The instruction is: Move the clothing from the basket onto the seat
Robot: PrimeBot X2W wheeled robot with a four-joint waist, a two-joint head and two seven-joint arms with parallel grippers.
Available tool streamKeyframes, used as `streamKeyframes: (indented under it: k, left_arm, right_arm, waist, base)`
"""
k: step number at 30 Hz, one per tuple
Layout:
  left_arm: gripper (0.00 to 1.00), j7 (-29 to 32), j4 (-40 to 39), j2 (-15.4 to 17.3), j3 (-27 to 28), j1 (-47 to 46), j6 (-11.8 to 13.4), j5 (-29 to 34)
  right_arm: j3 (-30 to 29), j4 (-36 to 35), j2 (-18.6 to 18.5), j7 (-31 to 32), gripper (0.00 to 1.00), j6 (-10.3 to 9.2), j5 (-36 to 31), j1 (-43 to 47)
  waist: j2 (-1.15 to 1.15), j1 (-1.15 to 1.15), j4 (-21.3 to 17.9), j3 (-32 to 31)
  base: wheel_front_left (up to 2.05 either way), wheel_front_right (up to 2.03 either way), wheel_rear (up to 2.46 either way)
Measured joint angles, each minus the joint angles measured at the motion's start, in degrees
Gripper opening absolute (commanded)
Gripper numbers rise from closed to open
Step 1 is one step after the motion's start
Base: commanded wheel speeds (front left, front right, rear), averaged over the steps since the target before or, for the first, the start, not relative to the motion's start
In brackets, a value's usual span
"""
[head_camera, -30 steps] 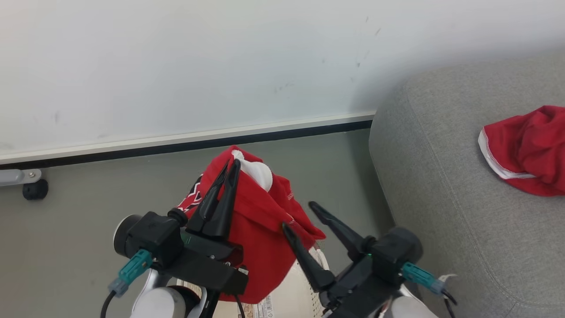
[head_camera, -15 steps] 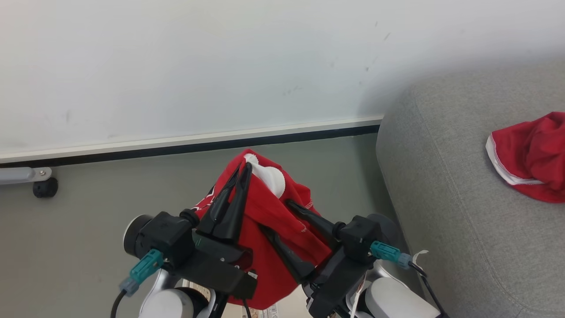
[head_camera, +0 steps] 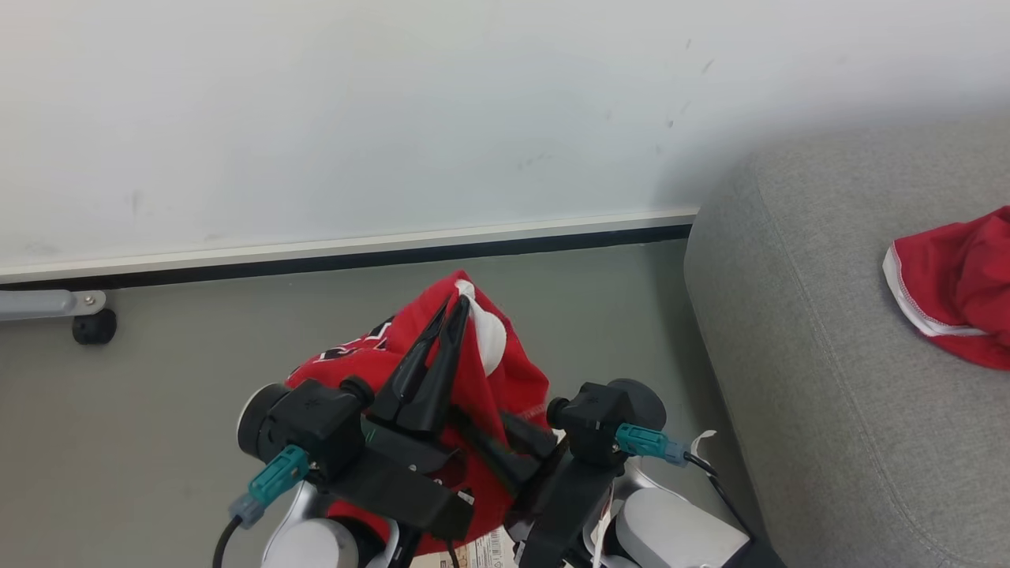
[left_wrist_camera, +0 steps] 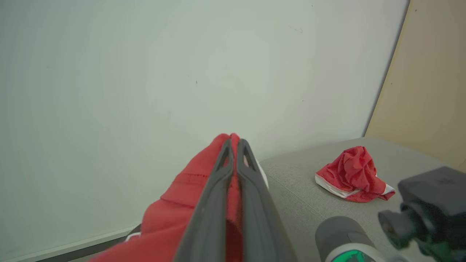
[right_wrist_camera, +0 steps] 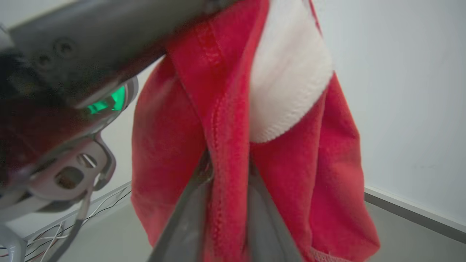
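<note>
Pinching clothing (head_camera: 517, 386): left end effector (left_wrist_camera: 235, 143); right end effector (right_wrist_camera: 229, 165)

White wall (head_camera: 394, 118) w/ faint scuffs, pale baseboard (head_camera: 355, 244) over grey floor (head_camera: 158, 394); black caster (head_camera: 95, 326) at left.

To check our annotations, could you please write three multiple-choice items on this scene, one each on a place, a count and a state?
1. Where does the loose garment lie? A on the floor; B on the seat; C in the basket.
2. How many red garments does the head view show? A one; B two; C three.
3. How is the left gripper? A open, empty; B open over the seat; C shut on the held garment.
Answers: 1 B, it rests on grey upholstery; 2 B, one is held and one is lying; 3 C, it pinches red fabric.
</note>
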Motion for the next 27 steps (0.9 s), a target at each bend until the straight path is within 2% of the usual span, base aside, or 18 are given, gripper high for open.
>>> streamKeyframes:
  k: [15,16,19,27]
  left_arm:
    - [0.00,0.43,-0.19,0.10,-0.10,-0.05,0.09,0.04]
    - [0.18,0.48,-0.19,0.29,-0.15,-0.09,0.08,0.08]
    - [0.98,0.77,-0.33,0.90,-0.14,-0.09,0.08,0.42]
    - [1.00,0.93,-0.60,1.97,-0.76,0.15,0.52,1.55]
  right_arm:
    - [2.82,2.81,-0.01,-3.03,0.00,-0.85,5.44,-3.41]
    - [2.75,3.07,-0.01,-3.25,0.00,-0.92,5.45,-3.46]
    - [2.41,3.81,-0.02,-3.72,0.00,-0.92,5.88,-4.09]
    - [-0.77,7.61,0.03,-4.97,0.00,-1.11,5.84,-5.45]
  waist:
    - [0.00,0.00,0.00,0.29]
    - [0.00,0.00,-0.06,0.30]
    - [0.00,0.00,-0.27,0.32]
    - [0.00,0.00,-1.17,0.30]
  base:
    - [0.00,0.00,0.00]
    - [0.00,0.00,0.00]
    - [0.00,0.00,0.00]
    - [0.00,0.00,0.00]
